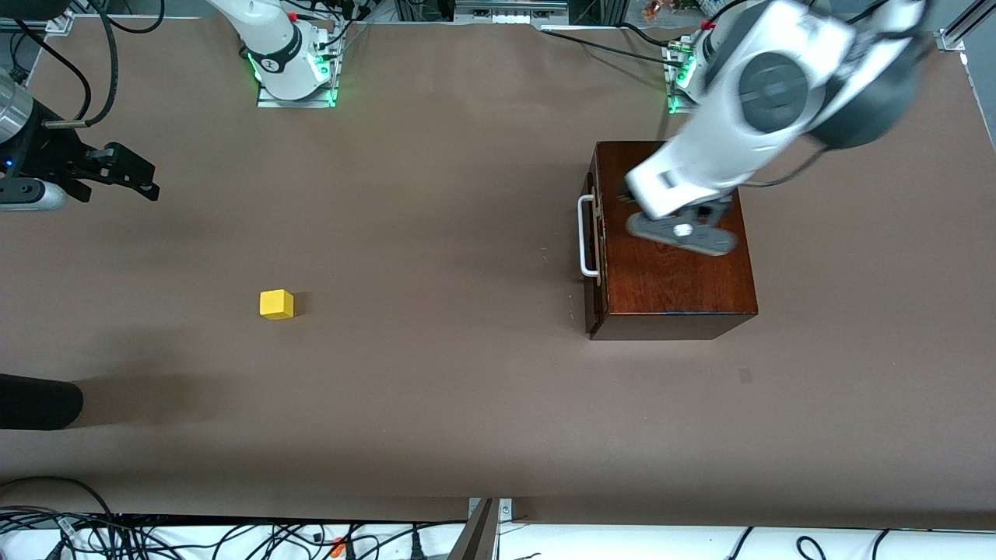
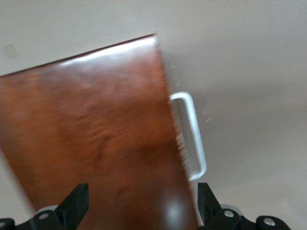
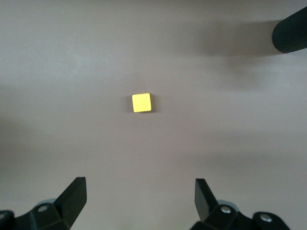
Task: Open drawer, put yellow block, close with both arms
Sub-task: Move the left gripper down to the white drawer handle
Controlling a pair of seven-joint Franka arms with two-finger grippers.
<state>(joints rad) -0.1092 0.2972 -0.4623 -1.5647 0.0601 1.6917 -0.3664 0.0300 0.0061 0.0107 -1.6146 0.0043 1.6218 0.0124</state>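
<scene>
The yellow block (image 1: 276, 304) (image 3: 141, 102) lies alone on the brown table toward the right arm's end. My right gripper (image 1: 144, 177) (image 3: 141, 199) hangs in the air at that end of the table, open and empty, well apart from the block. The mahogany box (image 1: 673, 268) (image 2: 96, 129) stands toward the left arm's end. Its drawer is pushed in, and the white handle (image 1: 585, 237) (image 2: 192, 139) shows on its front. My left gripper (image 2: 143, 206) hovers over the box top near the handle side, open and holding nothing.
A black rounded object (image 1: 39, 400) (image 3: 290, 33) juts in over the table edge at the right arm's end, nearer to the front camera than the block. Cables run along the table's front edge (image 1: 233, 537). Bare brown table lies between block and box.
</scene>
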